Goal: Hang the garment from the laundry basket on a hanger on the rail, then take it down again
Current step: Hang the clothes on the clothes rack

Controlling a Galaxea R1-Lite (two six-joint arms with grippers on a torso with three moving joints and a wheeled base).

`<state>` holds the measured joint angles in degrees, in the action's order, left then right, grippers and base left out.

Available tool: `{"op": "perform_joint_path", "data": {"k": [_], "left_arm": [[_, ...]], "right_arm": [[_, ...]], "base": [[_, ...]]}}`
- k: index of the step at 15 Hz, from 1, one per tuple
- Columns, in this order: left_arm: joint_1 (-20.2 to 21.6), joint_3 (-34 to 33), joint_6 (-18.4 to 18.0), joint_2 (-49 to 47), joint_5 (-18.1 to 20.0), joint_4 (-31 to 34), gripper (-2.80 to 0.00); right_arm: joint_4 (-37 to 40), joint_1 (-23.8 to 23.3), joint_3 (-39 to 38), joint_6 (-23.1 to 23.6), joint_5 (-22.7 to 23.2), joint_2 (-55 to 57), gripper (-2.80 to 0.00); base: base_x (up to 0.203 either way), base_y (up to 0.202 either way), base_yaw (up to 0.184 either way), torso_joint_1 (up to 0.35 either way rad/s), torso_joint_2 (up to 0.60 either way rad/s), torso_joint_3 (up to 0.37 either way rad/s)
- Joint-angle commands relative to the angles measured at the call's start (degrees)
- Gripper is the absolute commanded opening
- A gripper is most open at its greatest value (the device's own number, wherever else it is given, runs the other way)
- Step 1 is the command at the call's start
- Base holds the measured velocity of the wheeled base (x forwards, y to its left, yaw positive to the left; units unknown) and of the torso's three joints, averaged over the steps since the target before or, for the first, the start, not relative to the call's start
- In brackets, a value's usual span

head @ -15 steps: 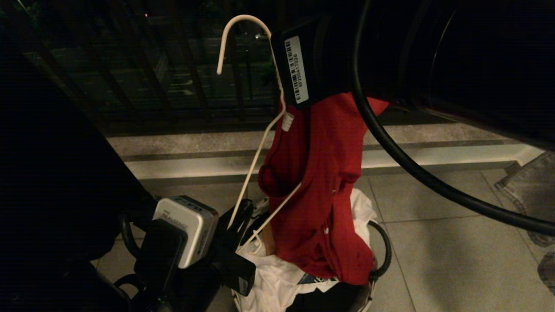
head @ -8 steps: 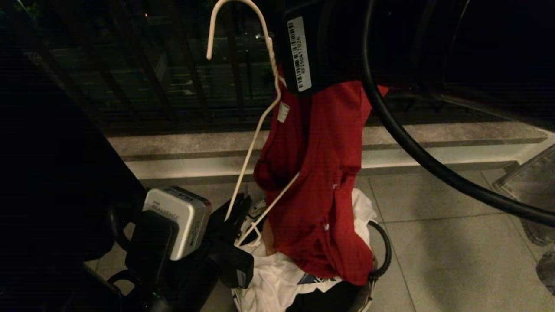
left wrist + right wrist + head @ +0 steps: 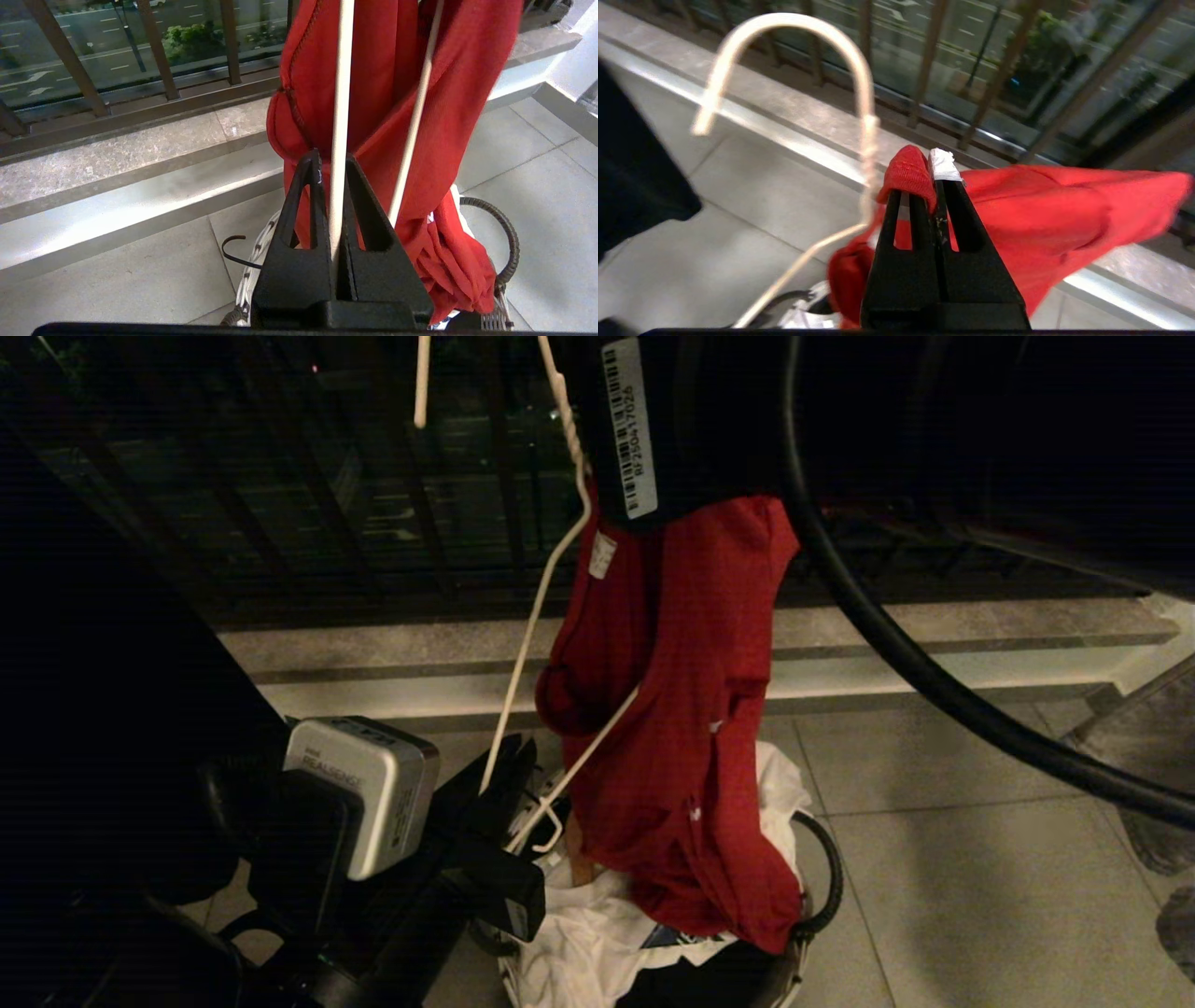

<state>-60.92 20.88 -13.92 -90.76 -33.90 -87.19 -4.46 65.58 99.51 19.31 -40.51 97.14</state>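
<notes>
The red garment (image 3: 681, 709) hangs in a bunch above the laundry basket (image 3: 826, 882), its hem still trailing over the basket's rim. My right gripper (image 3: 931, 186) is shut on the garment's (image 3: 1041, 210) neck edge beside the white label; in the head view its wrist housing (image 3: 635, 429) hides the fingers. The white wire hanger (image 3: 523, 672) is threaded into the garment, and its hook (image 3: 864, 93) runs off the top of the head view. My left gripper (image 3: 332, 161) is shut on one slanted arm of the hanger (image 3: 338, 93), low at the left (image 3: 509, 775). The rail is out of view.
White clothes (image 3: 579, 933) fill the basket. A stone kerb (image 3: 373, 653) and dark balcony bars (image 3: 392, 523) lie behind. My right arm's thick black cable (image 3: 896, 653) sweeps across the right. Grey floor tiles (image 3: 980, 859) spread to the right.
My right gripper has lifted the garment's neck and my left gripper the hanger higher, so the hook's top has left the head view. The left gripper has risen a little, still on the hanger.
</notes>
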Motion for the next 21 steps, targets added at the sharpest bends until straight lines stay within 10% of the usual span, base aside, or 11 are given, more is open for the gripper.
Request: {"op": "perform_joint_path", "data": {"k": [1, 21], "left_arm": [[0.01, 0.20, -0.05, -0.03, -0.20, -0.48, -2.80], [-2.80, 1.35, -0.32, 3.31, -1.17, -0.48, -2.80]], "right_arm": [[-1.39, 1.53, 0.15, 0.25, -0.30, 1.74, -2.80], [-1.69, 6.32, -1.08, -0.15, 5.35, 0.51, -2.80]], "base": [[0.000, 0.000, 0.000, 0.000, 0.00, 0.000], [0.000, 0.000, 0.000, 0.000, 0.00, 0.000]]}}
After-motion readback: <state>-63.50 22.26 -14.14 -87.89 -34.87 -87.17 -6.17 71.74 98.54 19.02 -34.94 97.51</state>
